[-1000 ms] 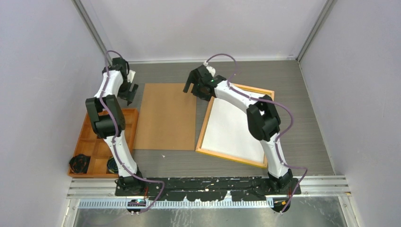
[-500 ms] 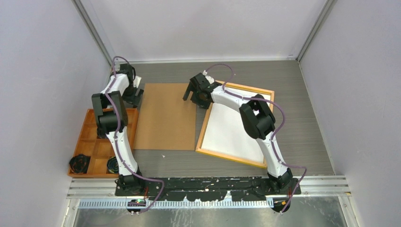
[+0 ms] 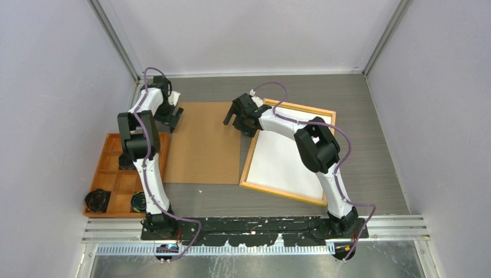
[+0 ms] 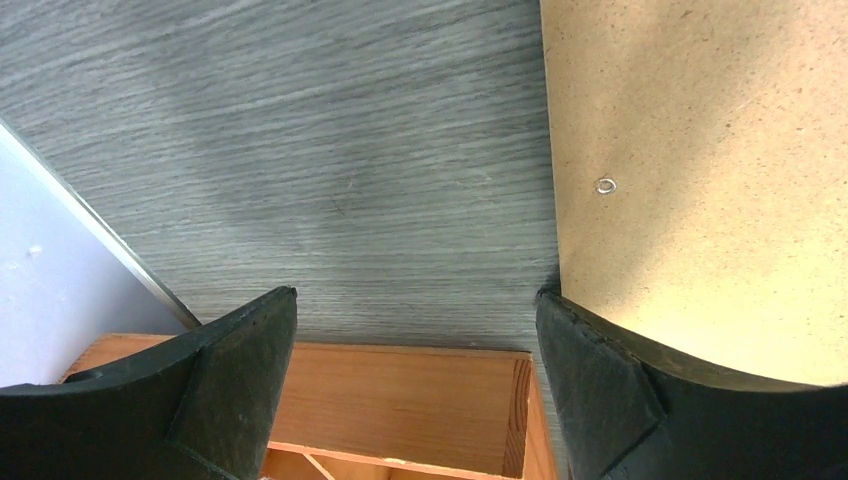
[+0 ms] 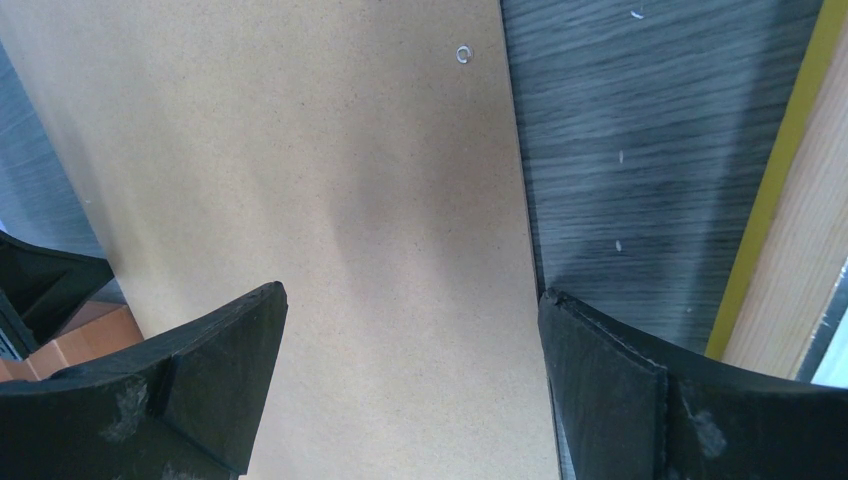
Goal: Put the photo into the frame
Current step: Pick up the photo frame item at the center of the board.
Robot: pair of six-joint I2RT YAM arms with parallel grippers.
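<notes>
We log: backing board [image 3: 202, 145] flat, long axis near-to-far; left gripper [image 3: 175, 116] at its far-left corner, right gripper [image 3: 234, 120] at far-right, both gaping empty; photo [image 3: 284, 156] white-side-up in frame [image 3: 281, 194], rightward.

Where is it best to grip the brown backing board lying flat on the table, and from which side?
Probably at the far corners of the backing board, from its outer side edges: it lies thin and flat, with bare table beside both edges, and the left gripper and right gripper hang open there.
</notes>
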